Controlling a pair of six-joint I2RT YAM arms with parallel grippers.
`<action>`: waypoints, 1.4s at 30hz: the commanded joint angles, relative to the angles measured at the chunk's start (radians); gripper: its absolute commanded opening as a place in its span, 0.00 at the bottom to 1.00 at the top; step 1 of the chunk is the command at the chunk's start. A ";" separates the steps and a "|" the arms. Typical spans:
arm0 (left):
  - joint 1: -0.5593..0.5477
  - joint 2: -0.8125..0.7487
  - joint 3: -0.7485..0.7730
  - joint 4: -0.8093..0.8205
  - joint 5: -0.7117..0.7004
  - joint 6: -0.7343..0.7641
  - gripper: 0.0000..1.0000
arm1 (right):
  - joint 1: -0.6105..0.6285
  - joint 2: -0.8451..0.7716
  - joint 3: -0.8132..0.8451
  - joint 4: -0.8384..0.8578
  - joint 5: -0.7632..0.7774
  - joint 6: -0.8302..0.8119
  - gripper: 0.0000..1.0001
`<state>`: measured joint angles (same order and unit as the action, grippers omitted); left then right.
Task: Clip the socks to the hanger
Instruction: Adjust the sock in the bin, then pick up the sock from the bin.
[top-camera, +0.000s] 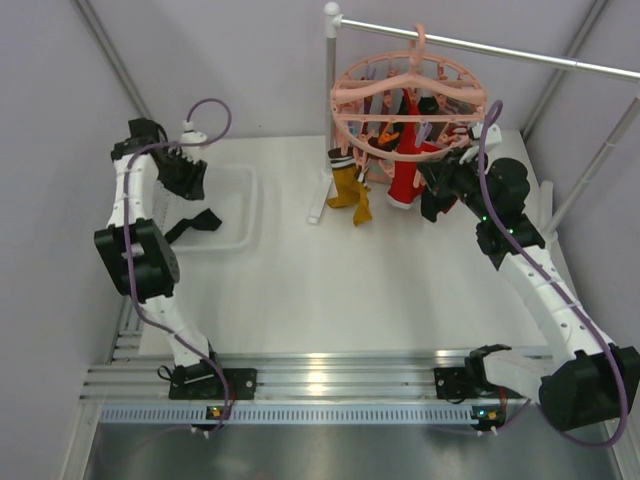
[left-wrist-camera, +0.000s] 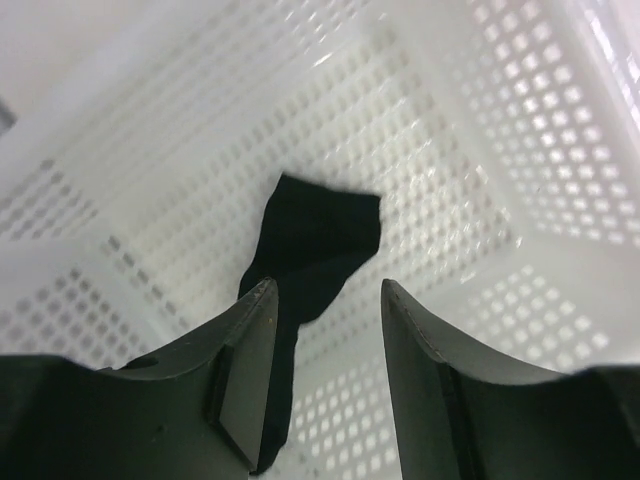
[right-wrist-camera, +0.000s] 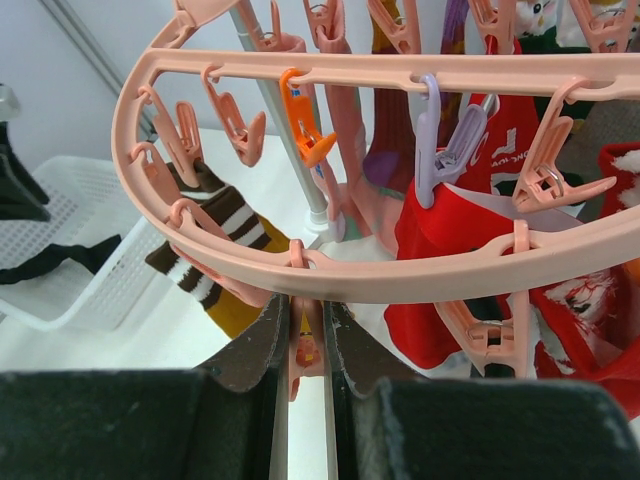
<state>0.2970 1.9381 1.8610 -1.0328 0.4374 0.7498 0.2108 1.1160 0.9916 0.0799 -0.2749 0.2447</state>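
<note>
A black sock lies on the floor of the white mesh basket. My left gripper hangs open just above it, its left finger over the sock's lower end, nothing between the jaws. From the top view, the left gripper sits over the basket with the black sock beside it. The salmon-pink hanger hangs at back right with red socks and a mustard striped sock clipped on. My right gripper is shut on a pink clip below the hanger ring.
The hanger hooks on a metal rod held by a white pole whose foot stands on the table. An orange clip and a lilac clip dangle from the ring. The aluminium rail carries both arm bases.
</note>
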 joint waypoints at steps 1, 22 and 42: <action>-0.064 0.067 -0.017 0.135 -0.020 -0.078 0.51 | -0.016 0.005 0.045 0.014 -0.003 -0.005 0.00; -0.084 0.219 -0.078 0.126 -0.221 -0.063 0.49 | -0.017 -0.015 0.039 -0.006 0.016 -0.015 0.00; -0.087 0.056 -0.207 0.234 0.000 -0.170 0.00 | -0.016 -0.035 0.028 0.001 0.028 0.005 0.00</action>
<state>0.2134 2.1086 1.6573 -0.8444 0.3386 0.6178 0.2108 1.1126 0.9916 0.0769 -0.2619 0.2462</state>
